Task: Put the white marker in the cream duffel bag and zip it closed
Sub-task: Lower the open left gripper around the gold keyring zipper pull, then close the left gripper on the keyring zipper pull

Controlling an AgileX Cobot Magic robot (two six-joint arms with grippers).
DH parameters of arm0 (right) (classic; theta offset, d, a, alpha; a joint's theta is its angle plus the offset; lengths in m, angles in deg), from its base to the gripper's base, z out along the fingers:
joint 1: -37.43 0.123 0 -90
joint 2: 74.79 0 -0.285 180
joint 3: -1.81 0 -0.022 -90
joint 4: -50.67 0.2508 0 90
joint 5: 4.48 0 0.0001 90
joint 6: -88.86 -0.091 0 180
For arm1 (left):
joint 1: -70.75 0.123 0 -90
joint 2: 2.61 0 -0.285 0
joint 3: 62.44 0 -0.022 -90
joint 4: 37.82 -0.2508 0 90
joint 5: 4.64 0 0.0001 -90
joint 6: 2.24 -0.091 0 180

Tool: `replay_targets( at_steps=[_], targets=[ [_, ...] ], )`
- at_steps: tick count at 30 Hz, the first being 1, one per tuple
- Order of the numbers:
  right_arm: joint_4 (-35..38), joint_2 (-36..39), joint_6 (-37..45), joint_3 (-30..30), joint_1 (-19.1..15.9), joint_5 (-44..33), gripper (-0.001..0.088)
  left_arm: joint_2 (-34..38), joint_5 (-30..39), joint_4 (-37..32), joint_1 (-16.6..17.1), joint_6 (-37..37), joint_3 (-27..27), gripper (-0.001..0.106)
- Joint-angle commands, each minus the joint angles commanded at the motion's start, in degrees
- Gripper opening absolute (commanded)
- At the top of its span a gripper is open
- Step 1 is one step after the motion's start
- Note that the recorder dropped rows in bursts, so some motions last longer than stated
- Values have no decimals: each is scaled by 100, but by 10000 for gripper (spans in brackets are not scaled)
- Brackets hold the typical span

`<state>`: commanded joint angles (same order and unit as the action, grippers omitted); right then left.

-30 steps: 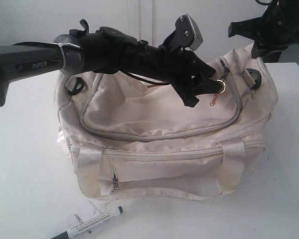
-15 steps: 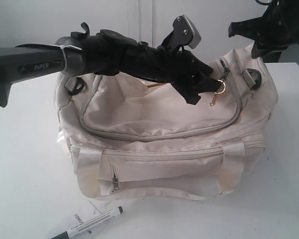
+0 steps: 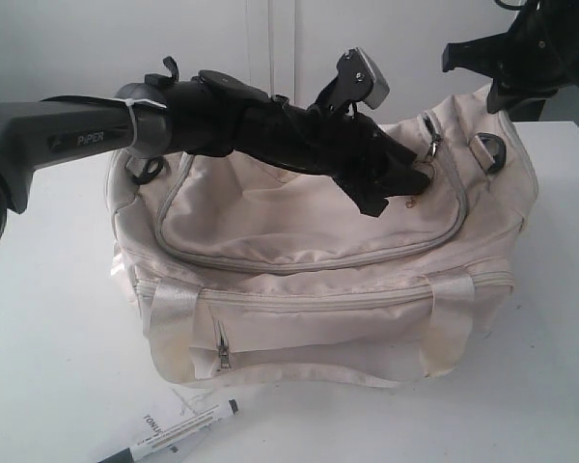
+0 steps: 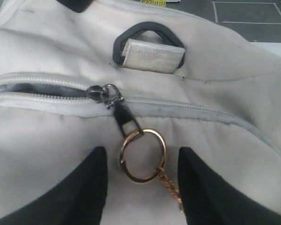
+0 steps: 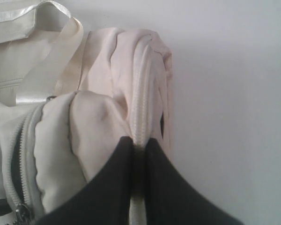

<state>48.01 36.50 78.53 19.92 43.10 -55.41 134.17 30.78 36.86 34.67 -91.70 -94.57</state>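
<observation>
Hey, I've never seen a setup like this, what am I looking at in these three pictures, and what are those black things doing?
This is a robot with two black arms, each ending in a two-fingered claw. One picture comes from a camera off the arms and takes in the whole table. The other two come from cameras on the wrists, looking down past each claw.

On the table sits a cream bag. In front of it a white marker lies on a paper tag, untouched.

The left claw is open, with the gold ring on the zipper pull between its fingers. The zip is partly open beside the pull.

The right claw is shut, pinching a fold of the bag at its end, along the zipper tape.
</observation>
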Motion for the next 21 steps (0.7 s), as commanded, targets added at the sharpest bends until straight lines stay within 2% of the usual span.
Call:
replay_targets(
  at_steps=[3,6,8,21],
  targets=[
    [0,0,0,0,0,0,0,0,-18,0,0,151,0,311],
    [0,0,0,0,0,0,0,0,-62,-19,0,303,0,95],
    [0,0,0,0,0,0,0,0,-143,-19,0,516,0,1],
    [0,0,0,0,0,0,0,0,-104,-19,0,1163,0,0]
  ],
)
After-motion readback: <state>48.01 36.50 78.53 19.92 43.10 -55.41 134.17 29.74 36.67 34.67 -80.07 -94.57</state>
